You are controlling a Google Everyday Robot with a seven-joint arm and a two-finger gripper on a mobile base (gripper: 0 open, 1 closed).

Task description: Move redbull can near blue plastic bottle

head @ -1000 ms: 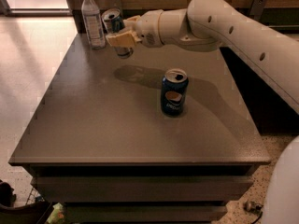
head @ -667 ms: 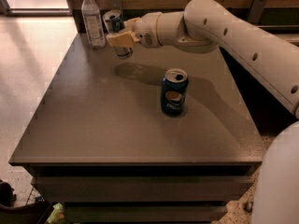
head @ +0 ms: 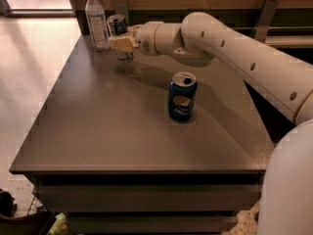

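Little has moved since a second ago: the claw has crept only slightly toward the far left corner of the desk, and the robot's pale body now fills more of the lower right. The claw sits at mid-height on the redbull can, wrapped across its front, but whether it is clamped on the can or has already slackened cannot be told from this view. The can stands upright, or hangs just above the surface, near the back edge and just beside the blue plastic bottle, apart from it by a narrow gap, so the placing looks nearly finished. The risks lie close in. If the can is let go while not quite seated, its slim tall shape would probably tip it, and it could roll into the bottle or off the rear edge. A further nudge leftward could push the can against the light bottle and topple that instead. A sideways withdrawal might drag the can along or knock it over, so a straight pull-back looks safer. Farther out, the Pepsi can stands mid-desk under the arm, where a low sweep could clip it.
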